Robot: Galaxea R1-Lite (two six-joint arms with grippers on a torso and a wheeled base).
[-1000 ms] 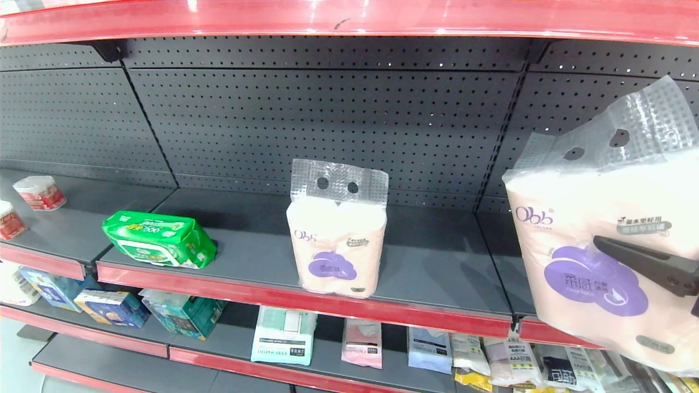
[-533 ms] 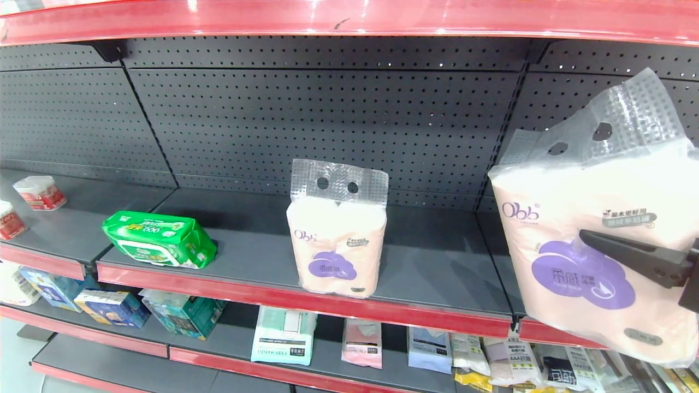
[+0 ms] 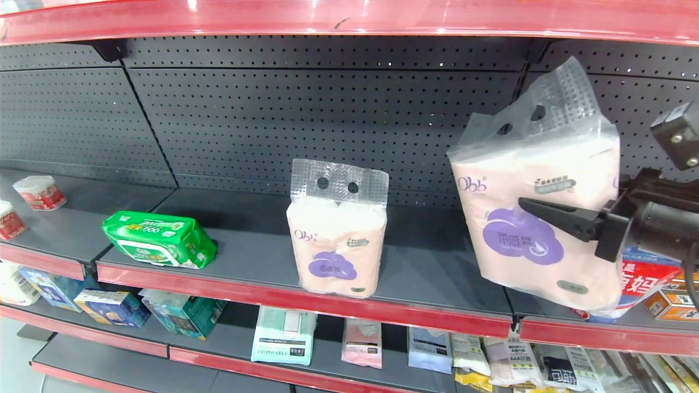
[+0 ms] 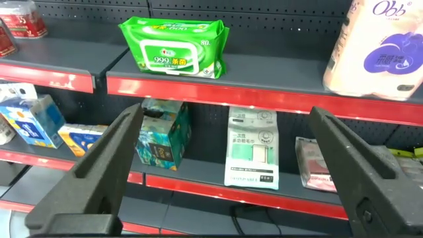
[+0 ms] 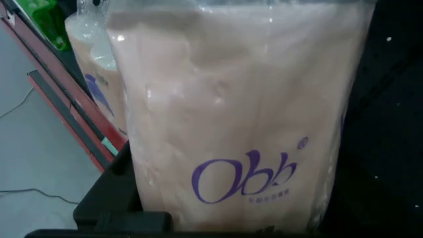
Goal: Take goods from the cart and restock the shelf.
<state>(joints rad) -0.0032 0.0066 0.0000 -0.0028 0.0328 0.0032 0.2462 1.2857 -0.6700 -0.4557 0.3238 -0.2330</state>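
My right gripper (image 3: 551, 218) is shut on a pink pack of toilet rolls (image 3: 538, 202) with a purple cloud mark and a clear punched handle. The pack hangs tilted above the right end of the grey shelf (image 3: 437, 262); up close in the right wrist view, the pack (image 5: 244, 119) sits between the jaws. A second, like pack (image 3: 337, 240) stands upright at the shelf's middle, near the red front edge, and shows again as the pack (image 4: 380, 49). My left gripper (image 4: 225, 172) is open and empty, lower down in front of the shelving.
A green wipes pack (image 3: 159, 239) lies left of the standing pack. Red-and-white tubs (image 3: 39, 192) sit far left. A red-and-white bag (image 3: 647, 278) and orange boxes (image 3: 671, 300) sit behind the held pack. Lower shelves (image 3: 218, 355) carry several goods. Pegboard backs the shelf.
My right gripper has carried the held pack in toward the shelf. Goods on the right shelf section have come into sight behind it. The standing pack has not moved.
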